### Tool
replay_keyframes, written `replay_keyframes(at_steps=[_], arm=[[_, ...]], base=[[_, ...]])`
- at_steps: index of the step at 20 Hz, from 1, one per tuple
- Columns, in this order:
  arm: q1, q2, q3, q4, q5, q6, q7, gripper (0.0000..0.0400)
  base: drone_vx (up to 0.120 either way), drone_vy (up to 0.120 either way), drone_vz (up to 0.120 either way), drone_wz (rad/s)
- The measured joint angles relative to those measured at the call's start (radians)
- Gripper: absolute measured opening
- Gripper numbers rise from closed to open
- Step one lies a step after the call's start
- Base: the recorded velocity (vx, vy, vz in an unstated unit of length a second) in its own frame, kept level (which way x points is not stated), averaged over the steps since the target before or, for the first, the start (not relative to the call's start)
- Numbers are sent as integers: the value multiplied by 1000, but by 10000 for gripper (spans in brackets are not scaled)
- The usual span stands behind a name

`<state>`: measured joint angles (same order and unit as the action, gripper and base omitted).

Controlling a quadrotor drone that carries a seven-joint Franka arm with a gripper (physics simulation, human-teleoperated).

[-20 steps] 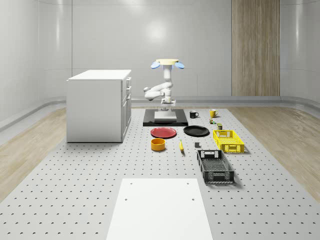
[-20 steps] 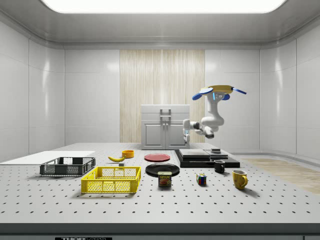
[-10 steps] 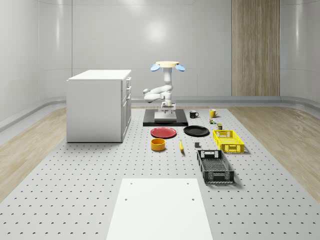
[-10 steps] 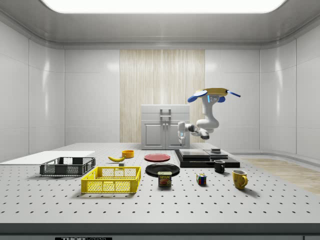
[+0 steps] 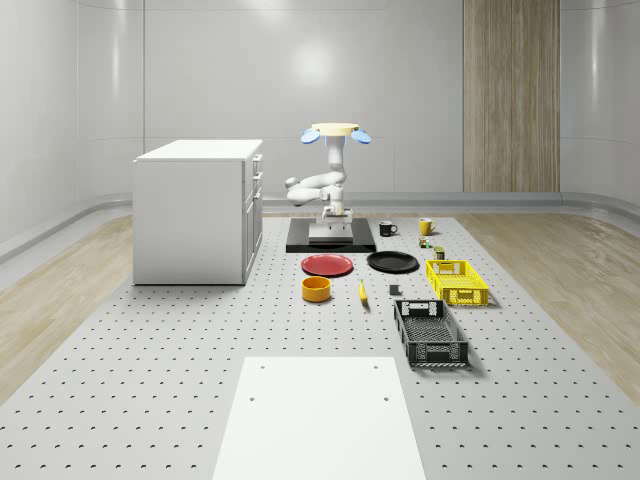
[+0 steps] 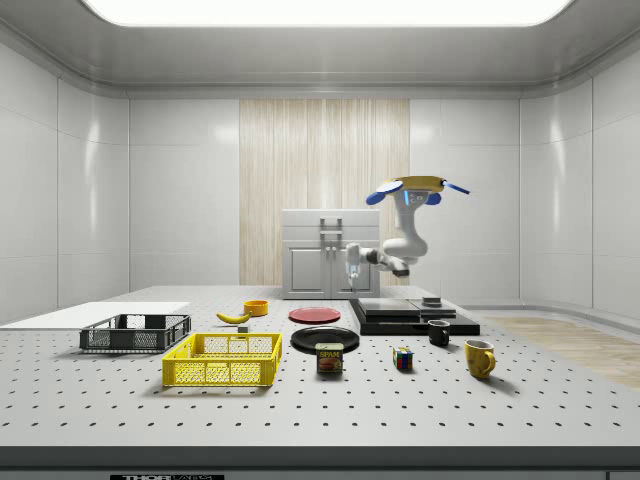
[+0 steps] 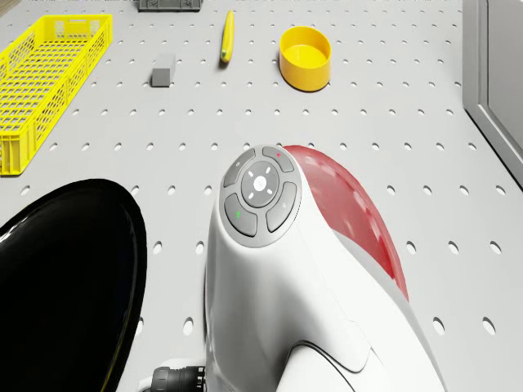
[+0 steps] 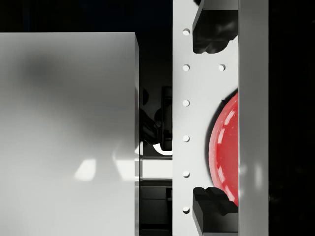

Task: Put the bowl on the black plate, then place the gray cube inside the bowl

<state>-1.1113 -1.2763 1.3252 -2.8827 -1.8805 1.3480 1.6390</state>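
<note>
Looking across the perforated table [image 5: 150, 380], finding wide bare room along its near half and toward the whole-scene view's left. Passing the white cabinet [image 5: 190, 215] standing at that left, well apart from the dishes. Hovering as the drone [image 5: 333, 129] above the black pad [image 5: 300, 244], beside the cabinet, arm reaching down past the pad's front edge. Noting the black crate [image 5: 429, 332] and yellow crate [image 5: 456, 281] lining the right side. Finding the black plate [image 5: 392, 262] lying just beside the red plate [image 5: 327, 265], rims apart. Spotting the bowl [image 5: 316, 289] sitting upright near the red plate's front edge, with the gray cube [image 7: 163, 75] resting between banana [image 5: 362, 292] and yellow crate. Holding the end effector [image 8: 216, 123] spread wide, gripping nothing, over the red plate's rim.
</note>
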Motion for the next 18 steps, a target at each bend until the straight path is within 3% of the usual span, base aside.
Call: replay_keyframes(at_steps=[18], arm=[[-18, -66, 15, 4, 31, 61, 16, 400]], base=[[120, 0, 0, 0]])
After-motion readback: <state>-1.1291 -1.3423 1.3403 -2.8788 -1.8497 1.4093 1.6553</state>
